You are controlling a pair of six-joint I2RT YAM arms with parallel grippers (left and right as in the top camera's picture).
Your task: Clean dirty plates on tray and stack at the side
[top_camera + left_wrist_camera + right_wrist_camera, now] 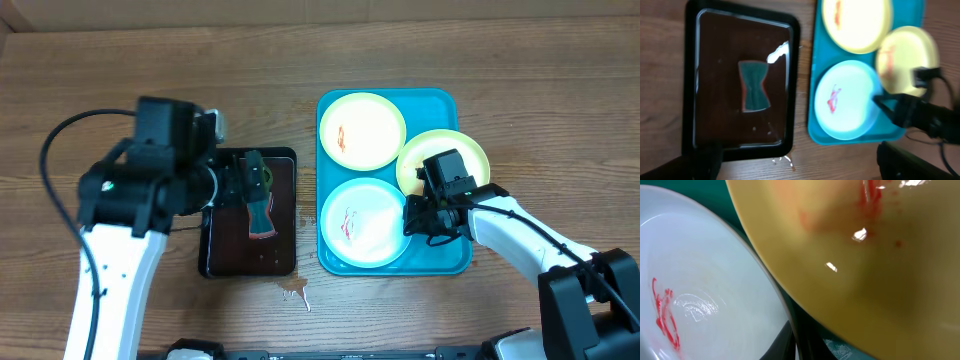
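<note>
Right hand (422, 218) clenched at the right rim of the white blue-rimmed round plastic plate (465, 150).
The plate sits left of centre on your turquoise rectangular plastic tray (432, 104), next to the right-hand pale yellow-green plate. You cannot tell if the rim is pinched. Left hand (245, 183) is spread wide, well apart over the black tray (715, 50) with the sponge (754, 86). Right arm is nearer. No readable writing.

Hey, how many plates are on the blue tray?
3. One yellow-green plate at the tray's far end, a second yellow-green plate at its right edge under the right claw, a white plate at the near end. None appears hidden.
</note>
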